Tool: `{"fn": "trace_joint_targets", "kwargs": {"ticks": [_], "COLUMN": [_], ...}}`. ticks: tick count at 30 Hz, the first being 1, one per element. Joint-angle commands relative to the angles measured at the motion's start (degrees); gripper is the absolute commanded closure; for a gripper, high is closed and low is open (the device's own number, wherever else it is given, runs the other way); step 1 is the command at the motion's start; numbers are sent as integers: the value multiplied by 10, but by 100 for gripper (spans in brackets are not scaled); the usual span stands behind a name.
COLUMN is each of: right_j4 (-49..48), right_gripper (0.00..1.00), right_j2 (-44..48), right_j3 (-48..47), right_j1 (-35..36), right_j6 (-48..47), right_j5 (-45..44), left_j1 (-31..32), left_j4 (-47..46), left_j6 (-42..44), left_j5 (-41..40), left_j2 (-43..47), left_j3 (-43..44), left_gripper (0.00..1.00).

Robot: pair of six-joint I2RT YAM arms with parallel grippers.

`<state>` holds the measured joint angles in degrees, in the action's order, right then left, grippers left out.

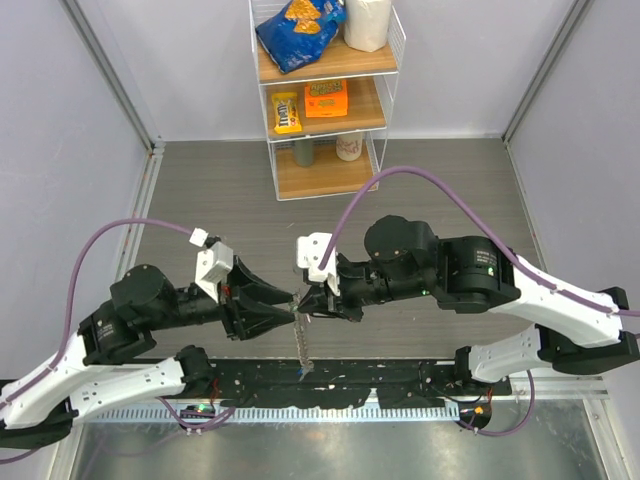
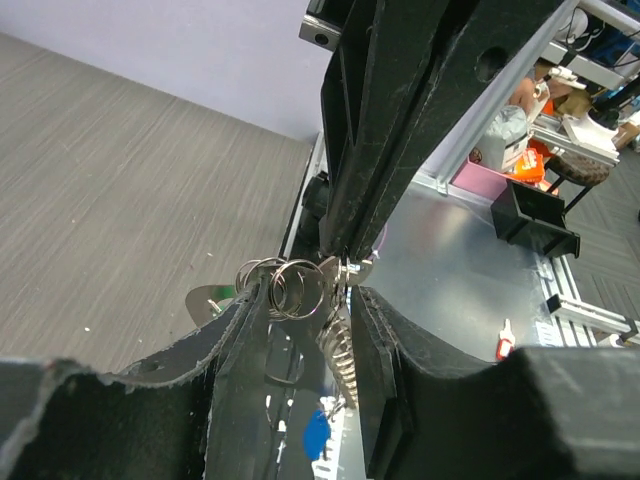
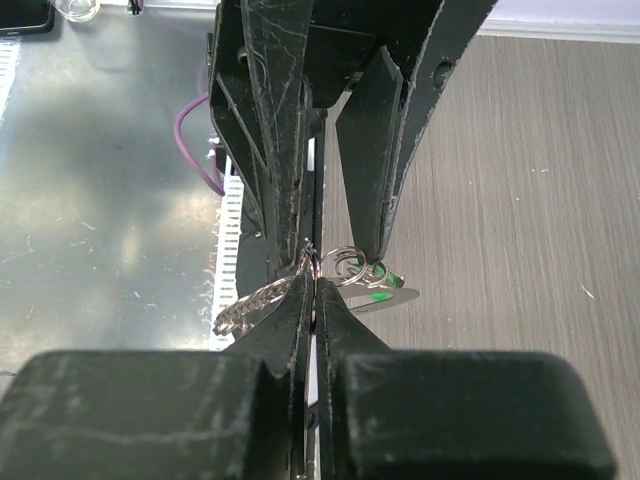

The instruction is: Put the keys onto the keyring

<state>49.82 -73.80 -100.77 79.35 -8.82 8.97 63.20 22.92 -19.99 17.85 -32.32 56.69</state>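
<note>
Left wrist: keyring (image 2: 338,350) between parted jaws

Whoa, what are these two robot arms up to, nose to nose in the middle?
They are working on getting keys onto a keyring. The right end effector is pinched shut on the silvery keyring and holds it up with its chain dangling. The left end effector, jaws apart, sits right at the small rings, where a green-headed key hangs.
</note>
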Motion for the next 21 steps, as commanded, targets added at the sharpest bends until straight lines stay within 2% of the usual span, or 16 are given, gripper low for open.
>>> {"fn": "trace_joint_targets", "kwargs": {"ticks": [1, 6, 16, 21], "right_j4": [-23, -24, -13, -16], "right_gripper": [95, 95, 95, 95], "right_j2": [-3, -9, -23, -25], "right_j3": [-25, -29, -40, -43], "right_j1": [1, 1, 0, 0], "right_j6": [15, 18, 20, 21], "right_j5": [7, 14, 26, 27], "left_j1": [0, 0, 0, 0], "left_j4": [18, 23, 38, 33], "left_j6": [7, 8, 14, 14], "left_j5": [0, 1, 18, 31], "left_j2": [-7, -15, -34, -39], "left_j3": [26, 32, 48, 43], "left_gripper": [58, 60, 71, 72]}}
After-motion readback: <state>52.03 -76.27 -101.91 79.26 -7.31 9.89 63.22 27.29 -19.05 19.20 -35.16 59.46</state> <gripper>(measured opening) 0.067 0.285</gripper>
